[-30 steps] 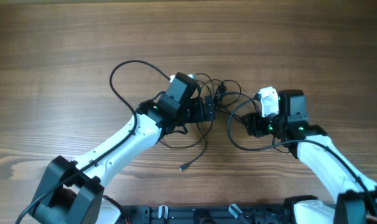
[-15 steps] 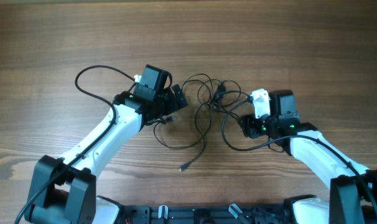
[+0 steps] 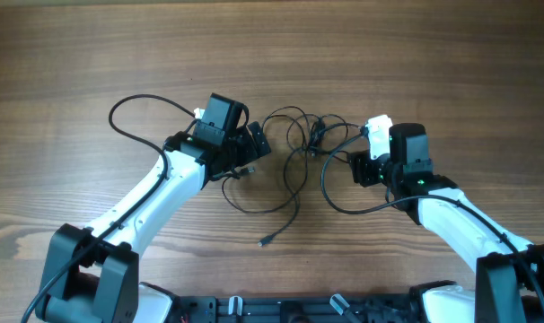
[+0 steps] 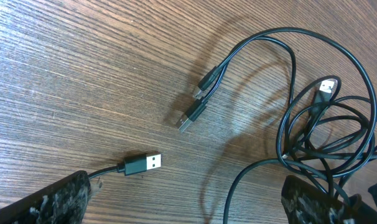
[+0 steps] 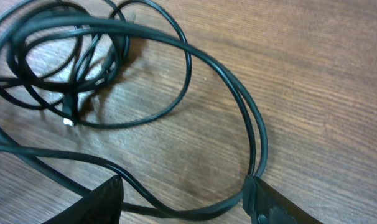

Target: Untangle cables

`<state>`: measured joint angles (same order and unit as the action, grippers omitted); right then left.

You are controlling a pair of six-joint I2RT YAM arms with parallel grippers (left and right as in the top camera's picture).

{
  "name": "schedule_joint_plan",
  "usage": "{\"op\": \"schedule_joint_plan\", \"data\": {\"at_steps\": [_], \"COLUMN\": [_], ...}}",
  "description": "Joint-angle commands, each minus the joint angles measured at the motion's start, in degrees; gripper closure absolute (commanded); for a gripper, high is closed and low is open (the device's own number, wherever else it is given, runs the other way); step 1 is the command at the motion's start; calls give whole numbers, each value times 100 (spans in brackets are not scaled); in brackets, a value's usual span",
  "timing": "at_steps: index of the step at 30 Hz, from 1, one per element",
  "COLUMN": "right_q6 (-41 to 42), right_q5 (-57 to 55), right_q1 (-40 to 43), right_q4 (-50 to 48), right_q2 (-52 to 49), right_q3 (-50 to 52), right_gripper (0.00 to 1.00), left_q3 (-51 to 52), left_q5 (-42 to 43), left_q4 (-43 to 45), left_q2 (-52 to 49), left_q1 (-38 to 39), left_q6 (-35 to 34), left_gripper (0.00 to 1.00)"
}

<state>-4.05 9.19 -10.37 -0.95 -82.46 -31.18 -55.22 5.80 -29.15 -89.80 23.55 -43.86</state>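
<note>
The cables [image 3: 310,135] lie as a loose black tangle at the table's middle, between my two grippers. One strand loops down to a plug end [image 3: 265,240] near the front. My left gripper [image 3: 257,144] is open just left of the tangle. In the left wrist view its fingers [image 4: 182,208] are wide apart, with a USB plug [image 4: 142,163] on the wood between them, two more plugs [image 4: 195,107] beyond and the tangle [image 4: 325,134] to the right. My right gripper [image 3: 355,168] is open at the tangle's right. Cable strands [image 5: 195,124] run between its fingers [image 5: 182,208].
A thicker black cable [image 3: 137,103] from the left arm's camera module loops out to the left. Another thick loop [image 3: 344,205] curves below the right gripper. The wooden table [image 3: 92,54] stretches all round.
The left arm pulled back left from the tangle about a second ago and has held still since. The right gripper has shifted slightly away from me.
</note>
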Motion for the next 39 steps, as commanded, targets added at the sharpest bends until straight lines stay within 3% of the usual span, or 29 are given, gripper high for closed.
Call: {"op": "schedule_joint_plan", "data": {"at_steps": [1, 7, 9, 12, 15, 20, 23, 25, 29, 39], "right_q6": [144, 107, 107, 511, 1097, 3060, 3624, 3661, 3762, 4197], "right_q5": [140, 116, 114, 127, 560, 2070, 2192, 2114, 2109, 2551], "right_q1": [-157, -398, -398, -398, -398, -398, -398, -398, -398, -398], "right_q4": [-61, -439, -671, -1029, -1416, -2140, -2334, -2347, -2347, -2378], "right_q2": [-85, -540, -761, -841, -837, -765, -765, -765, -765, -765], "right_q3": [-20, -20, -22, -22, -33, -33, -33, -33, -33, -33], "right_gripper": [36, 34, 40, 55, 95, 95, 95, 95, 95, 95], "left_q3": [26, 26, 26, 26, 26, 26, 26, 26, 28, 26], "left_q5": [-79, -76, -74, 9, 354, 2363, 3521, 3829, 3541, 1224], "left_q4": [24, 15, 13, -11, 17, 463, 1005, 1113, 855, 1246], "left_q2": [-22, -22, -22, -22, -22, -20, -20, -20, -22, -22], "left_q1": [-26, -26, -26, -15, -15, -22, -17, -15, 11, 966], "left_q6": [-55, -52, -52, -9, 11, 46, 129, -299, -1261, -1978], "left_gripper": [0, 0, 0, 0, 0, 0, 0, 0, 10, 18]}}
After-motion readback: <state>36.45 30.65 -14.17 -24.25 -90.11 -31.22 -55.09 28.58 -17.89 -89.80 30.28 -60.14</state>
